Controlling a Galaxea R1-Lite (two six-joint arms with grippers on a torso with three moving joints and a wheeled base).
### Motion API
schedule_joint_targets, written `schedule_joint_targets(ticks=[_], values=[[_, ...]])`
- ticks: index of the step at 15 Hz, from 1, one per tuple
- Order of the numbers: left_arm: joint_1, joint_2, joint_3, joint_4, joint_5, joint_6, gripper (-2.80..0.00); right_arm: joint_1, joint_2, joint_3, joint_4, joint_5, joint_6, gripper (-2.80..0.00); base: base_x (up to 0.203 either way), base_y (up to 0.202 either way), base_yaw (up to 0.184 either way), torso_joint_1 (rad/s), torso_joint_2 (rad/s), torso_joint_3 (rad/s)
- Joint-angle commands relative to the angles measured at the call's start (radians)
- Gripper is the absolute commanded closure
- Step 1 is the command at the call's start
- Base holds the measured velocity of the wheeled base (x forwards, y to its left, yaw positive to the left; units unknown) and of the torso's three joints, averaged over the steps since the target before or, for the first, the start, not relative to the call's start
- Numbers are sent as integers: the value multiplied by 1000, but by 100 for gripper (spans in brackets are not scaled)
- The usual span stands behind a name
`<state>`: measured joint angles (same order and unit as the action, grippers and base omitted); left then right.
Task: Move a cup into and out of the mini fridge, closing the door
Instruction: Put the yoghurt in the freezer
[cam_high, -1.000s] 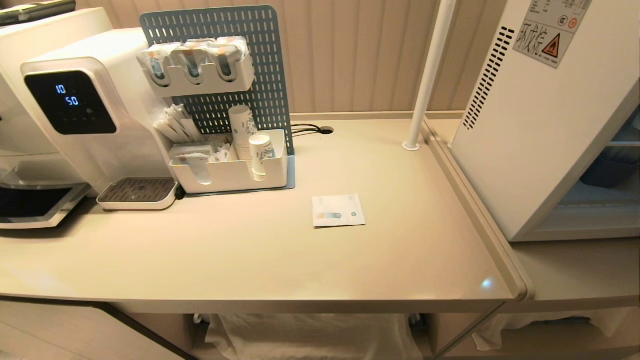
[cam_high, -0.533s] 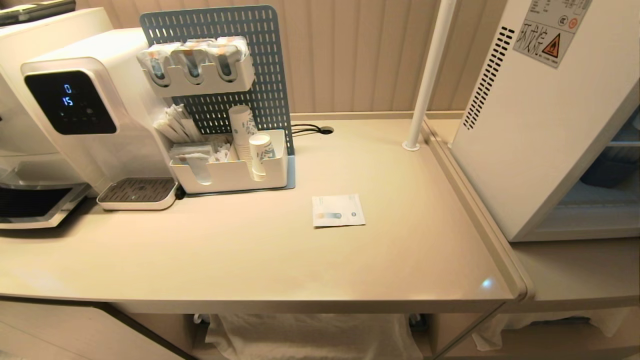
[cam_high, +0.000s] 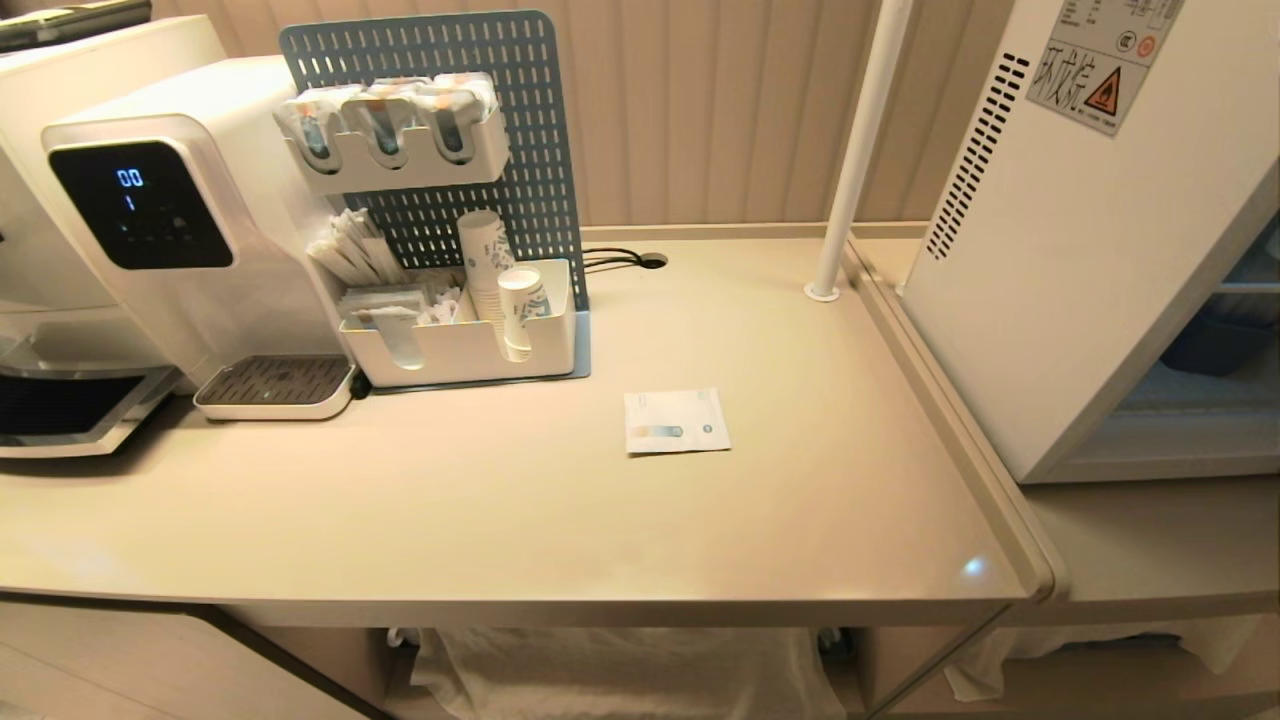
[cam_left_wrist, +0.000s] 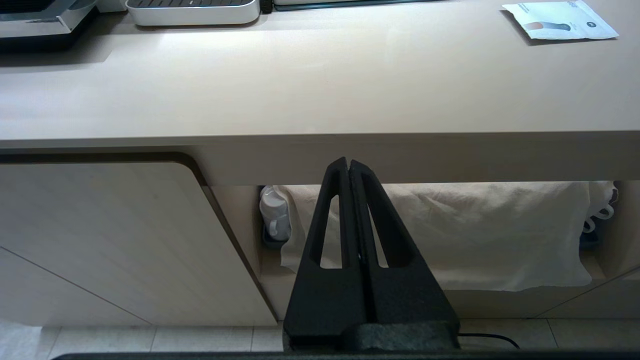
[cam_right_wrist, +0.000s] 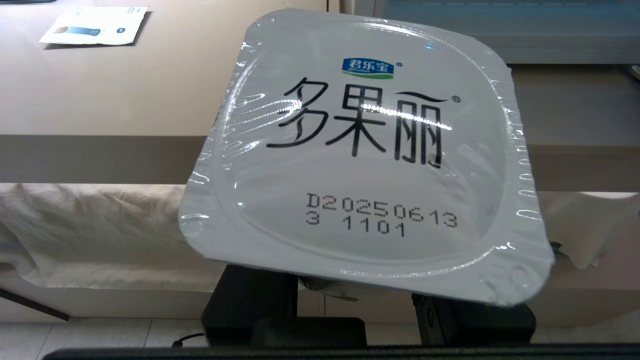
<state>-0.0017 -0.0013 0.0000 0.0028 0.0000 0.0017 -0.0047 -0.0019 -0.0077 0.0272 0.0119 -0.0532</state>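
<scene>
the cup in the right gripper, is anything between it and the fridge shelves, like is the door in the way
Nothing visible blocks it. The cup sits in the right gripper, in front of the counter's front edge. In the head view the mini fridge shows its inside and a shelf uncovered; the door itself is not in view.

head cam looks forward and down over the worktop, mini fridge at right edge. both wrist cams sit in front of and above the worktop's near edge, facing its underside cloth. left wrist sees its gripper; right wrist is filled close-up by the cup. all three share the white sachet.
</scene>
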Motion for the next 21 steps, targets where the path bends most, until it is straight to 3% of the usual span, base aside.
schedule_joint_targets(ticks=[1,21], values=[[0,0,0,0,0,0,0,0,0,0,0,0,0,0,0,0,0,0,0,0],[2,1,0,0,0,0,0,0,0,0,0,0,1,0,0,0,0,2,1,180]])
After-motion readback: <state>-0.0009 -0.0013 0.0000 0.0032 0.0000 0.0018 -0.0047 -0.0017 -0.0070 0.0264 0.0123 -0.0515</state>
